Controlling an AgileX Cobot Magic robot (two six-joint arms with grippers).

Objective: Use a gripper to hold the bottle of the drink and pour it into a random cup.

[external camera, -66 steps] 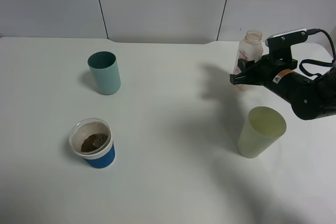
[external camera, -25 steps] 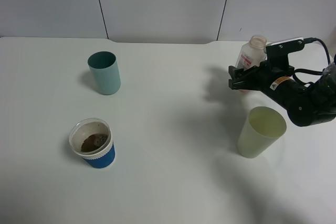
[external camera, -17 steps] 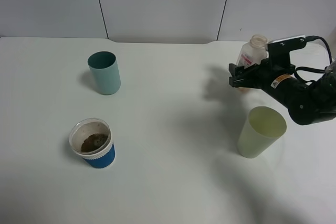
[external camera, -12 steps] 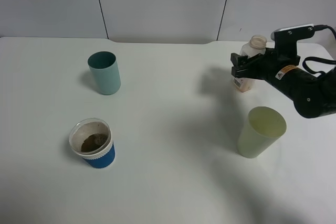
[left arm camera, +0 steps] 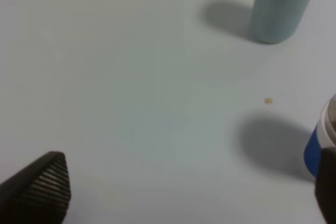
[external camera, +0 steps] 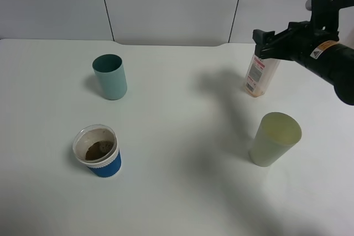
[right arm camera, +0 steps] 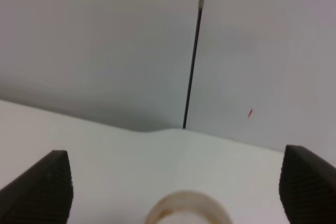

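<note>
The bottle of the drink point(external camera: 260, 75) is seen upright on the table point(external camera: 182, 136) at the far right, long axis vertical, mouth upward; the right gripper point(external camera: 264, 44) is held above its neck, jaws spread wide, nothing grasped; the arm is stretched in from the right; the left gripper point(left arm camera: 189, 192) is likewise parted, near the cup point(external camera: 98, 151).

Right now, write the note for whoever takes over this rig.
Right gripper: open, raised over the bottle, holding nothing.
Left gripper: open, empty, low over the table near the blue cup.
Bottle: upright at the table's far right, a little brown liquid at its bottom.
Blue cup: near left, brown inside. Teal tumbler and pale yellow-green cup stand apart.
Done: brown liquid already in the blue cup.
Left: unclear; confirm whether more pouring is wanted.
</note>
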